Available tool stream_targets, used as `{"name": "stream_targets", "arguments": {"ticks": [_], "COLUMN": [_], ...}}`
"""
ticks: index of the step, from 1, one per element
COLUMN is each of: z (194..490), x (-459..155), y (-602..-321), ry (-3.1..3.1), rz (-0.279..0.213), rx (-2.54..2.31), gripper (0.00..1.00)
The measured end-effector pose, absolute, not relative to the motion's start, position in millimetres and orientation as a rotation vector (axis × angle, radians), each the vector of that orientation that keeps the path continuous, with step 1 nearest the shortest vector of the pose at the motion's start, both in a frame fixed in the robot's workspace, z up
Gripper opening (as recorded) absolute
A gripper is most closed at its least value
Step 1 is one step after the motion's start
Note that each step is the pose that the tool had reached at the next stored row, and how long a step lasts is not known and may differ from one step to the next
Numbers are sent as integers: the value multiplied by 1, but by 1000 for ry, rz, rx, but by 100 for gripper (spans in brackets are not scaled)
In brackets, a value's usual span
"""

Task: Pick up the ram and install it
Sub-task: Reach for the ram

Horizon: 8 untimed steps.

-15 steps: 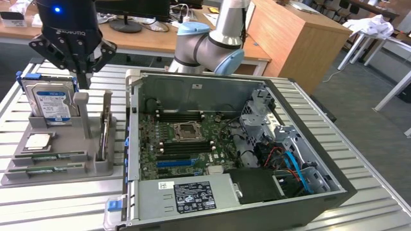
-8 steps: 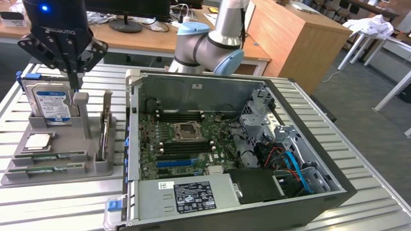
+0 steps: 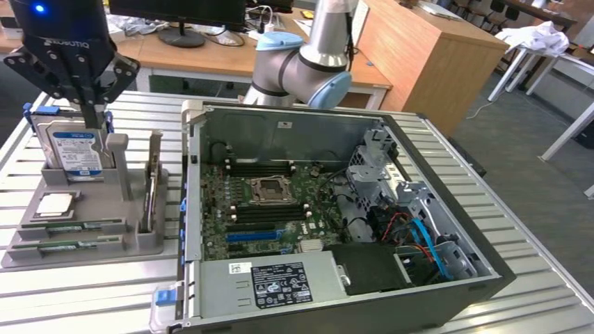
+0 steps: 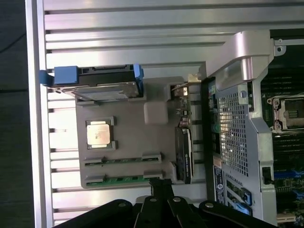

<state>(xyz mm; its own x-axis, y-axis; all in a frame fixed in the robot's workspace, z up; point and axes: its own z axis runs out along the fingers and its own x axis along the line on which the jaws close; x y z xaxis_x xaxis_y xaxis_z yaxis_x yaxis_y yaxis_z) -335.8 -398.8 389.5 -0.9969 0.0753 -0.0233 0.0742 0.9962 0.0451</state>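
Slatted metal table, and the ram lies flat in a slot at the near end of the grey tray, on the exterior view's left, with a second stick just beside it. The gripper hangs above the tray, pinched closed on nothing. Risk imo: the two sticks sit so close that an off-centre drop could clip the slot wall or nudge the wrong one

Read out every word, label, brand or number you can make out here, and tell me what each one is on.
"ROBOTIQ", upside down, on the body of the gripper.
Blue-and-white label on the hard drive: print too small to read.
Black-and-white label on the power supply: too small to read.
Pale labels on the ram sticks: too small to read.
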Motion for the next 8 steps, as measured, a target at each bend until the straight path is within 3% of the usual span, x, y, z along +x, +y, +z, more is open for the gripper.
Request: {"name": "stream_targets", "arguments": {"ticks": [8], "z": [389], "x": [-352], "y": [-399], "ry": [3114], "rz": [69], "rx": [117], "gripper": [10]}}
